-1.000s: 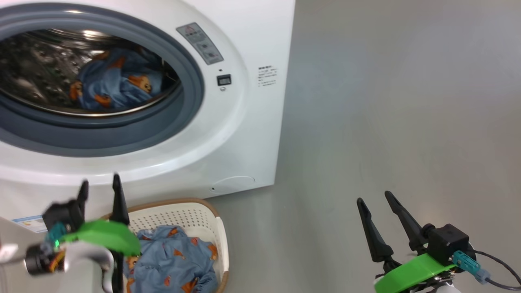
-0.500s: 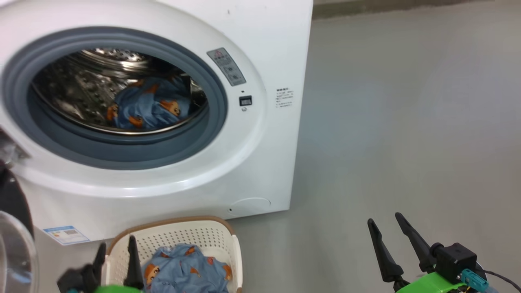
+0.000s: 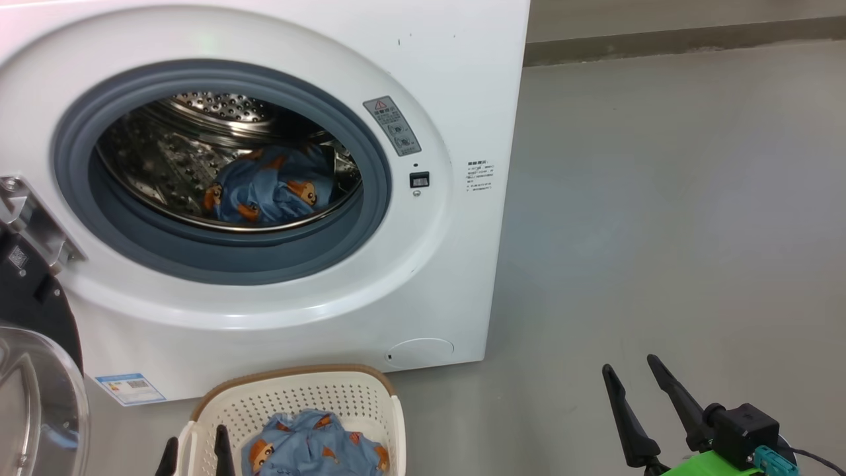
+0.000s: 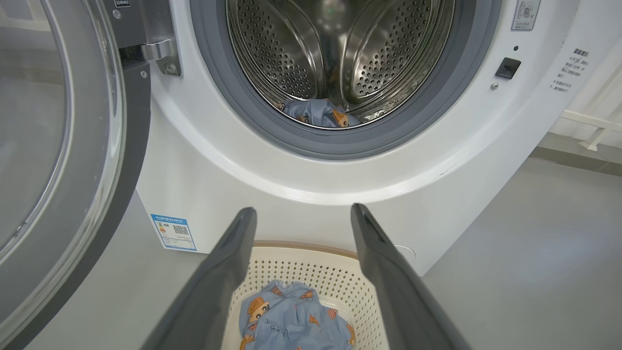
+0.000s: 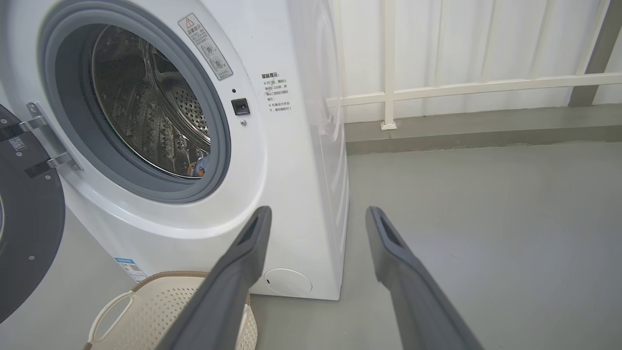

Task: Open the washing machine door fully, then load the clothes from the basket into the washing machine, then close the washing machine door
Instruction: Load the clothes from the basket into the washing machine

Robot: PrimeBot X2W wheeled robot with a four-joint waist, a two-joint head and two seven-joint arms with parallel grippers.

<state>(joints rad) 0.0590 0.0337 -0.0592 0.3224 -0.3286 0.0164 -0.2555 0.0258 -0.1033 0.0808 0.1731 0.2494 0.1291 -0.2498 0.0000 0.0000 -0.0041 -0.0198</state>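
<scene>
Left gripper (image 4: pixel 302 210): two dark fingers spread wide, nothing between them; poised above the basket (image 4: pixel 311 250), tips pointing at the lower front of the washing machine (image 3: pixel 449 79); right gripper (image 5: pixel 318 210): fingers likewise spread and empty, over bare grey floor (image 3: pixel 661 231), well to the right of the machine; basket: cream, perforated, brown rim, on the floor just before the machine; clothes (image 3: pixel 310 446): blue fabric with orange animal print, bunched in the basket; second bundle (image 3: pixel 268 192) of the same fabric low in the steel drum (image 4: pixel 291 48), behind the grey gasket (image 3: pixel 373 218); washing machine door (image 4: pixel 58 121): swung open at the left on its metal hinge (image 3: pixel 33 221); blue energy label (image 3: pixel 130 388) and round cap (image 3: pixel 420 348) low on the front.
</scene>
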